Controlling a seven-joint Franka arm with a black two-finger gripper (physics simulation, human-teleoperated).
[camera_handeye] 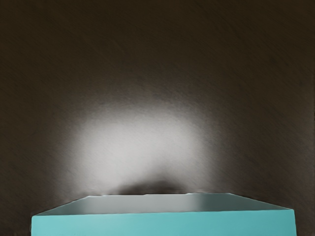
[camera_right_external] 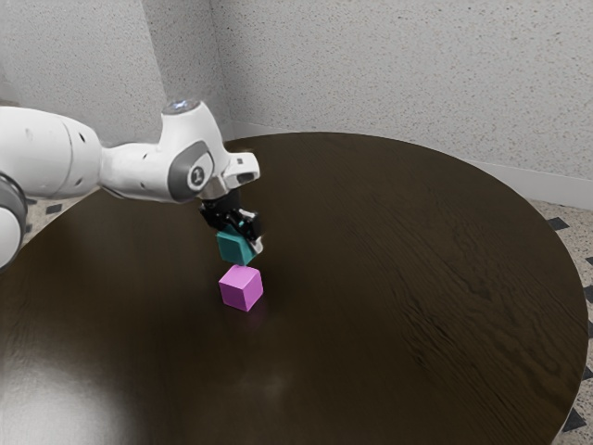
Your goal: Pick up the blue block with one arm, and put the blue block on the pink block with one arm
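1. We have the gripper [camera_right_external: 239, 225] clamped on the blue block [camera_right_external: 233, 247]. Its black fingers press the block's upper part from two sides, and the block hangs clear of the tabletop [camera_right_external: 417, 278].
2. The blue block sits in the air directly over the pink block [camera_right_external: 241, 287]. The pink block rests well in from the tabletop's rim, nearer the edge where the arm [camera_right_external: 139, 171] comes in than the far edge.
3. We judge the step in hand to be the placing: the lift is done, and the stack is not yet made.
4. In the exterior view a thin gap seems to separate the two blocks, though from this angle we cannot be sure they are apart.
5. In the wrist view the blue block [camera_handeye: 162, 225] lies just under the hand, with bare tabletop and a bright glare beyond it. That view gives us no check on the pink block, so we rely on the side camera for alignment.
6. To do this well, we would first centre the blue block over the pink one and square its faces with those below. The two appear turned slightly differently.
7. We would then come straight down slowly until the faces meet flat.
8. We would part the fingers only once the block is resting, then rise vertically so that neither finger drags the stack sideways.
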